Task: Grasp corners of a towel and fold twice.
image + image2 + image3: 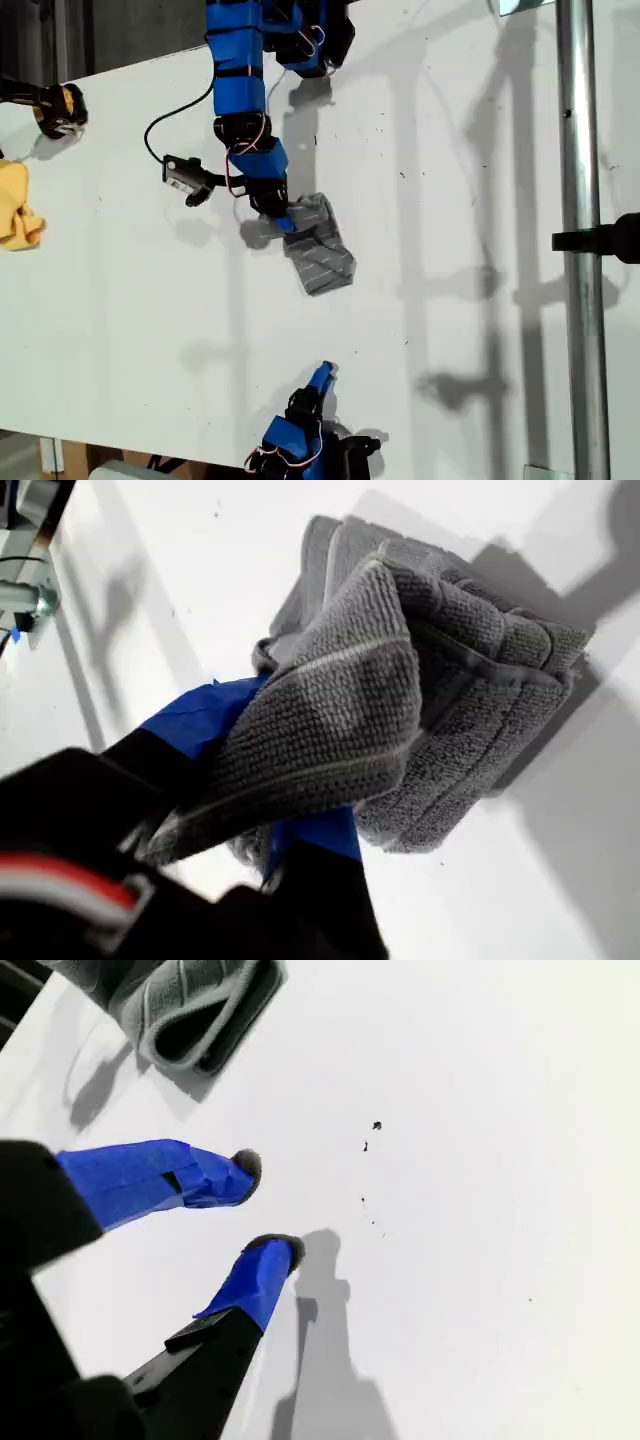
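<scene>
The towel [318, 250] lies bunched in a thick, folded bundle near the middle of the white counter [450, 200] in the exterior view, with its thin white stripes showing on the upper layers.

My first gripper [282, 217] reaches down from the arm at the top of the exterior view and meets the bundle at the bundle's upper-left end in that view. In the first wrist view the towel [400, 700] drapes over the blue fingers [190, 725], which are clenched on a fold of grey cloth (which corner this is cannot be told, since the layers overlap). The rest of the bundle is below the raised fingers.

My second gripper [324, 374] sits at the bottom of the exterior view, well apart from the towel. In the second wrist view its two blue fingers [225, 1175] stand spread with bare counter [480, 1240] between them, grasping nothing. The edge of the towel [190, 1000] shows ahead of them, not touching.

A small yellow cloth [18, 205] lies at the exterior view's left edge, well apart from the towel.
</scene>
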### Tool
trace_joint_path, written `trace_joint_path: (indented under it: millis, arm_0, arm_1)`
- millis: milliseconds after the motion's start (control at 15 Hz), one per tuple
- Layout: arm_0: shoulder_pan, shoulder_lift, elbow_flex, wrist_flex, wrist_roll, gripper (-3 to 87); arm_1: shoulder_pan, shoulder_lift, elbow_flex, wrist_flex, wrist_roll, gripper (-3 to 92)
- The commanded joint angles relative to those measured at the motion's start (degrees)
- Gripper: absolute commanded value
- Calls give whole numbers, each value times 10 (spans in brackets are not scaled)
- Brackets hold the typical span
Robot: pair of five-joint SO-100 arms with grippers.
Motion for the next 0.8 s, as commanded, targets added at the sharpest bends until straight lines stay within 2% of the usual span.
trace_joint_path:
  millis: [0,467,533,600,733]
  arm_0:
    - [0,4,-10,4,-3,121]
    - [-2,4,-10,4,-1,122]
    - [-4,4,-9,4,1,123]
    - [-4,4,-8,3,2,123]
    - [-4,4,-8,2,4,123]
  arm_1:
    - [-11,-97,-135,-14,-17,-1]
    - [-96,-376,-337,-66,-4,-1]
    - [-101,-410,-350,-77,5,54]
    - [-101,-438,-356,-101,9,278]
    - [-91,-475,-354,-156,34,219]
